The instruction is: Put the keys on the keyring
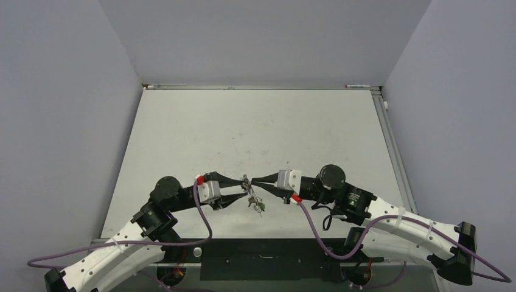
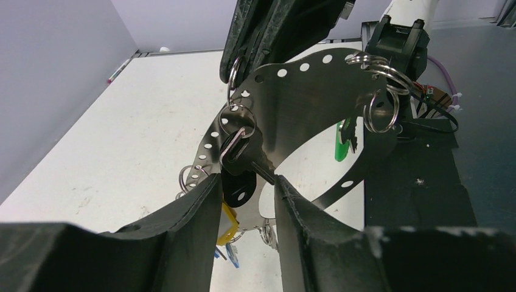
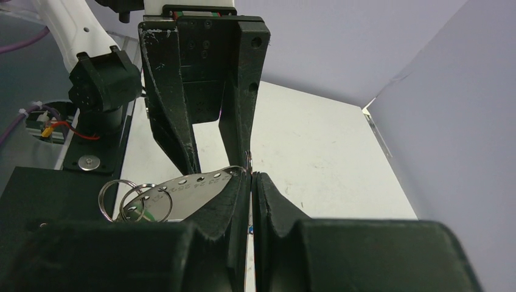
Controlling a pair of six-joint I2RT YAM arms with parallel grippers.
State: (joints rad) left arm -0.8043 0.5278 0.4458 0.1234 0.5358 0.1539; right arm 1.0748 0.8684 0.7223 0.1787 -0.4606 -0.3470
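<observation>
The keyring [image 2: 304,103] is a flat steel band punched with holes, held in the air between both arms. My right gripper [image 3: 251,175] is shut on its edge. Small split rings [image 2: 380,112] hang from the holes. A black key [image 2: 238,185] dangles from one split ring between the tips of my left gripper [image 2: 246,182]. Those jaws stand apart, with the key's head against one finger and its blade touching the other. Below hang a yellow key [image 2: 226,222] and a blue key [image 2: 232,254]. A green key [image 2: 342,146] hangs behind the band. From above the bunch [image 1: 258,205] hangs between the tips of both grippers.
The white table [image 1: 261,128] is enclosed by grey walls on the left, back and right. A black base plate [image 1: 261,258] lines the near edge between the arm bases. A marker pen [image 2: 118,70] lies by the far wall. Purple cables [image 1: 316,231] loop beside the arms.
</observation>
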